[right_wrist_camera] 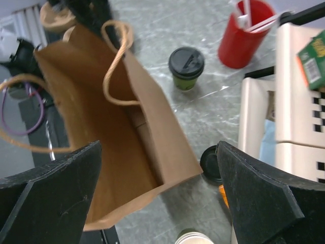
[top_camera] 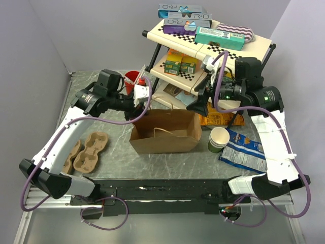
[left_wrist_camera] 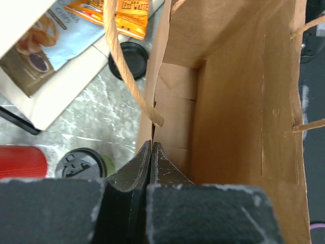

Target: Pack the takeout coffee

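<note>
— where's the takeout coffee (right_wrist_camera: 186, 66)?

— standing upright on the bench (top_camera: 117, 162), black lid on, outside the paper bag (top_camera: 165, 133). it's just off the bag's far left corner, with the red cup (right_wrist_camera: 244, 35) of sticks near it on the other side.

— what about the left jaws?

— shut tight. they look to be nipping the bag's rim at that far left corner, so thin paper is all they hold. a rope handle (left_wrist_camera: 127, 66) hangs just beside them. from the left wrist you see the coffee lid low down, close to the jaws, touching nothing of them.

— and the right jaws?

— spread wide with nothing between them, up above the bag's right end. under them a loose black lid (right_wrist_camera: 210, 165) lies flat on the bench, just beside the bag's corner.

— is the bag standing?

— yes, mouth open upward, and i can't see anything in it.

— anything else close by?

— a stack of green cups (top_camera: 218, 140) right of the bag, a blue snack packet (top_camera: 246, 150) beyond that, pulp cup carriers (top_camera: 91, 151) on the left, and the shelf rack (top_camera: 223, 51) behind.
</note>
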